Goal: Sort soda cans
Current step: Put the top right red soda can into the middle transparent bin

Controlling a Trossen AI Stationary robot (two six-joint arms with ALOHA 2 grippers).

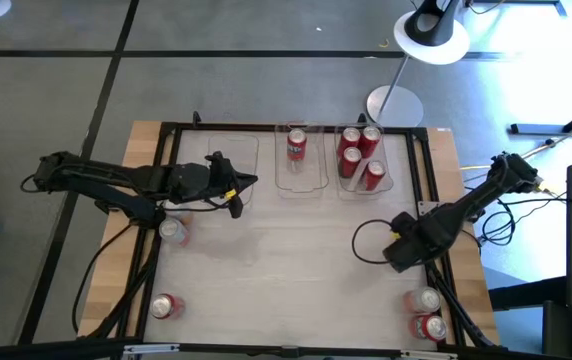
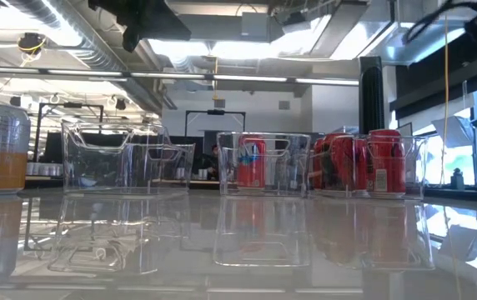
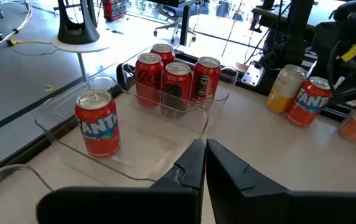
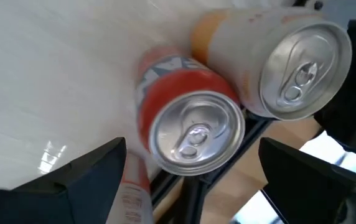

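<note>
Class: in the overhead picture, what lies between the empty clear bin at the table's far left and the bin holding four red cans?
A third clear plastic bin holding one upright red can, as the high view shows.

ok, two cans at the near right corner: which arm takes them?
Right. The right gripper is open, its wrist view filled by the red can and silver-orange can. The left gripper sits shut by the empty left bin, across the table.
</note>
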